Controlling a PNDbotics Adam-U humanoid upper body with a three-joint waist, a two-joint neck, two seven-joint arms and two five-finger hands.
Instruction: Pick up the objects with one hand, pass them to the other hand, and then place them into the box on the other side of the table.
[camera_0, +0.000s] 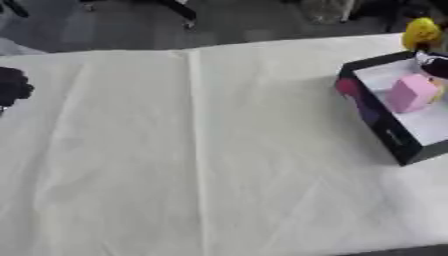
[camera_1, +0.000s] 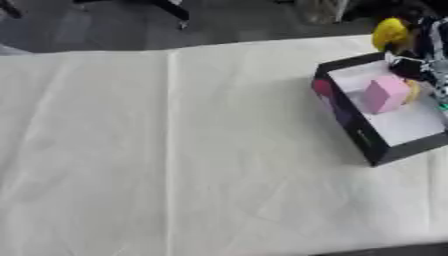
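White-covered worktop (camera_0: 219, 150), crease running far edge to near edge. Black-walled box (camera_1: 350, 131) with white floor at right edge, set askew. Pink block (camera_1: 385, 94) inside box, toward its far half, upright; something yellow just beside it on the right, partly hidden. Yellow object (camera_1: 390, 33) in right hand, held up above the box. Right hand (camera_1: 422, 59) over box's far right corner, mostly cut off; clenched on the yellow object. Left hand (camera_0: 12, 86) dark at left edge, blurred, only partly in frame; finger state cannot be told, nothing seen in it.
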